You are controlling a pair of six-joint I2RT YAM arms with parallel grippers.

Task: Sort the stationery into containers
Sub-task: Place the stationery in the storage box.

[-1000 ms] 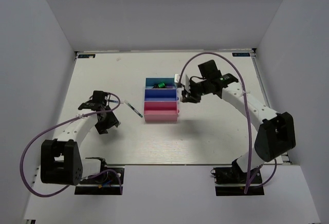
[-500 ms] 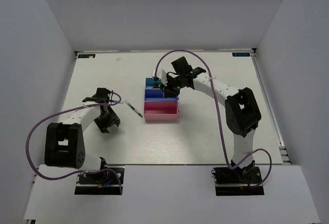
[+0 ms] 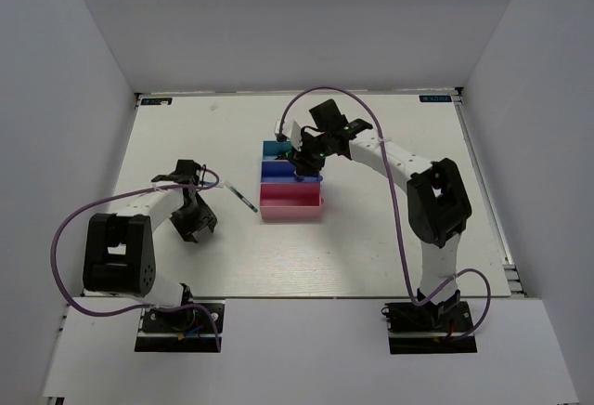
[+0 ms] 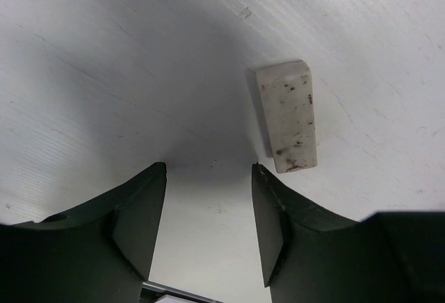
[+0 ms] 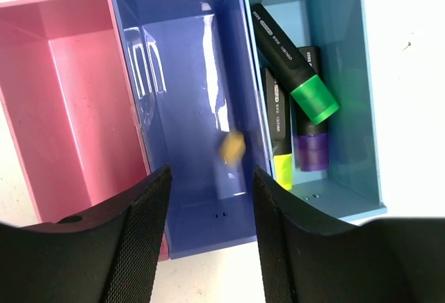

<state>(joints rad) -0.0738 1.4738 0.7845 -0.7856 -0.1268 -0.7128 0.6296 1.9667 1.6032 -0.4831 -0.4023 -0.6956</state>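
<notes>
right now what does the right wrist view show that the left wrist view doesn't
Only the right wrist view: the pink tray, blue tray and teal tray side by side. The green-capped marker, purple-capped marker and yellow-capped marker lie in the teal one, a blurred tan piece is in the blue one, and nothing shows in the pink one.
Only the left wrist view: a speckled white block lying just beyond one fingertip.
Both: the white table and the camera's own gripper, the left gripper or the right gripper, jaws open, holding nothing.

Pretty bright, even light overall, with soft shadows. Glare streaks inside the blue tray [image 5: 182, 53], the tan cube [image 5: 231, 146] looks blurry, and there's a big dark shadow on the table [image 4: 104, 53].
</notes>
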